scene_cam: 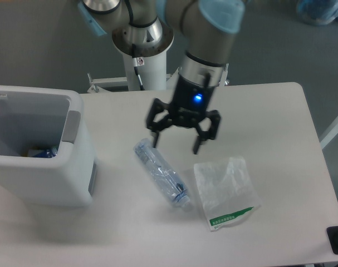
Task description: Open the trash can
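Trash can (40,167) sits lidless at the worktop's (269,111) left end. Right of it, the pincer (176,143) hovers, fingers spread wide, empty, above a crushed bottle (162,174) and plastic bag (225,192).

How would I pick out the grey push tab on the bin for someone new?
Find the big white trash can at the table's left edge, open on top. The grey push tab is the flat rectangle on its right rim, facing the crushed plastic bottle; it is the only grey patch on the white rim.
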### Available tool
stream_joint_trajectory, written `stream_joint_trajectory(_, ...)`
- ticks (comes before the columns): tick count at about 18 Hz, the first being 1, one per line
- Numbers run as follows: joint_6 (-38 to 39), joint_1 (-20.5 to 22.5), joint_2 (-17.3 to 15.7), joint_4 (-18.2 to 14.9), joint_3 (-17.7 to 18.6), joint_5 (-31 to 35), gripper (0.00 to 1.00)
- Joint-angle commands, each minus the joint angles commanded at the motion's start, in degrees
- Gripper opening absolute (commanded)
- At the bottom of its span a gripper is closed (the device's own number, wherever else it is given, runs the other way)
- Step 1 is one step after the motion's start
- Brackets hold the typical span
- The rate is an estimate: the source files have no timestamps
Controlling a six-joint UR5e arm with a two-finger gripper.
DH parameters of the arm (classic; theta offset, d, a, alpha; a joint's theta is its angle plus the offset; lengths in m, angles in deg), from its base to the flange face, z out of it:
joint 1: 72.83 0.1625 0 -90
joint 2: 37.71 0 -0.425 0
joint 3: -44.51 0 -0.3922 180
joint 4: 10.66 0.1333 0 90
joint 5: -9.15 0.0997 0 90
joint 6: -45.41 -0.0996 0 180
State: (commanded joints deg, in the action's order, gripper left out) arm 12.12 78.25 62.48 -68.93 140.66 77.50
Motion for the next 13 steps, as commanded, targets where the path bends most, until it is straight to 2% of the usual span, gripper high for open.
stream_joint_trajectory(3,-10.3,0.0,1.8,0.0,0.0,7.7,1.0)
stream_joint_trajectory(7,-26.4,1.1,4.7,0.0,-0.1,11.4,1.0)
stream_joint_trajectory(10,-31.0,1.8,5.3,-0.1,0.0,14.1,1.0)
stream_joint_trajectory(13,-31.7,2.4,5.5,0.0,0.8,16.4,1.0)
